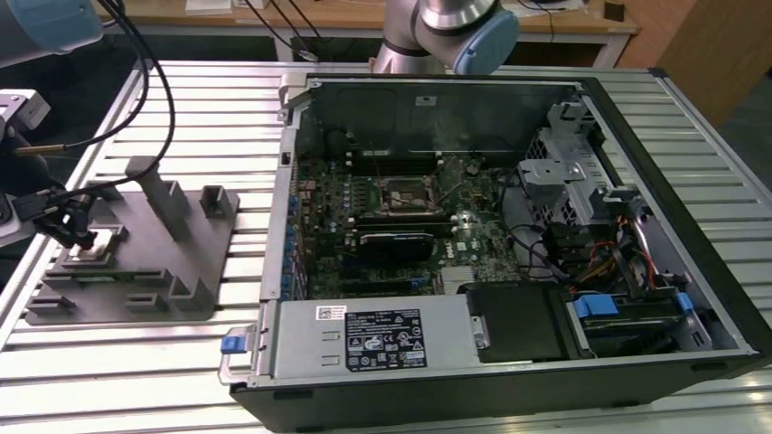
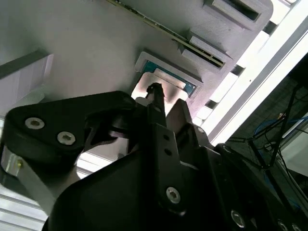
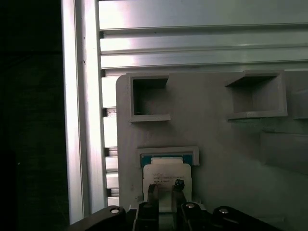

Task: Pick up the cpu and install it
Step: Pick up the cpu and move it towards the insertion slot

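My pincer (image 1: 81,239) hangs at the exterior view's left, at mid height, directly over the grey tray (image 1: 181,271) that lies on the slatted metal tabletop (image 1: 133,371). In the first wrist view its two black tips (image 3: 165,188) stand a little apart with a narrow gap between them, and I pinch nothing.

The cpu (image 3: 166,168) lies flat in a shallow square recess of the tray, just below my tips. I cannot tell whether they touch its lid. In the second wrist view the cpu (image 2: 169,79) shows a bright, smooth metal top and a thin teal-green rim, framed by a low raised lip.

I judge it light, stiff and thin, with a slick lid and a delicate underside. The hold should be on two opposite edges of the board, squarely, never pressing on the lid. The tray looks matt and faintly grainy, with boxy pockets and upright posts. The open black computer case (image 1: 724,298) lies well apart, toward the exterior view's right, with its dark square socket (image 1: 404,194) near the middle.
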Controlling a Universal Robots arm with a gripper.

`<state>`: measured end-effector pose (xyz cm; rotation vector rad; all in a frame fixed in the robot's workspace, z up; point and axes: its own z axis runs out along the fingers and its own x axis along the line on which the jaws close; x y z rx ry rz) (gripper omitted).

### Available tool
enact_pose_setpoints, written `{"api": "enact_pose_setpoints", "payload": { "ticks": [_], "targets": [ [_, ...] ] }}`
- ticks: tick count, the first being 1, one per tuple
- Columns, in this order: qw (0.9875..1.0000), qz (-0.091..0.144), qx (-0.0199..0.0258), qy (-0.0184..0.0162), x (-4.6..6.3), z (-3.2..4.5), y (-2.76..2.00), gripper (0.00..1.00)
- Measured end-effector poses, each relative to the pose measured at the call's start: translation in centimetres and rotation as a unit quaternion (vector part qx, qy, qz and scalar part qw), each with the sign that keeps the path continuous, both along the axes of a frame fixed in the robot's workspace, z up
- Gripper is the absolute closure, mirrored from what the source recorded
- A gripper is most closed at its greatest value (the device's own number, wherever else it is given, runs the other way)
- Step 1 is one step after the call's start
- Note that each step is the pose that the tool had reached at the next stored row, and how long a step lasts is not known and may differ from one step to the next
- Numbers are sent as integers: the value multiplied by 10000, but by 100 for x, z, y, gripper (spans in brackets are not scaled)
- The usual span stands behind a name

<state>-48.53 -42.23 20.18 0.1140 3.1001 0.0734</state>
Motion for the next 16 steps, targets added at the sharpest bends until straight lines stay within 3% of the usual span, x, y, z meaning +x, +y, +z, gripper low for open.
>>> {"api": "enact_pose_setpoints", "payload": {
  "ticks": [4, 5, 7, 8, 10, 12, 13, 16],
  "targets": [
    [10000, 1, 0, 0, 0, 0, 0, 59],
    [10000, 1, 0, 0, 0, 0, 0, 59],
    [10000, 2, 0, 0, 0, 0, 0, 47],
    [10000, 2, 0, 0, 0, 0, 0, 47],
    [10000, 3, 0, 0, 0, 0, 0, 36],
    [10000, 3, 0, 0, 0, 0, 0, 36],
    [10000, 4, 0, 0, 0, 0, 0, 29],
    [10000, 70, 0, -1, 4, -9, 1, 29]
  ]
}}
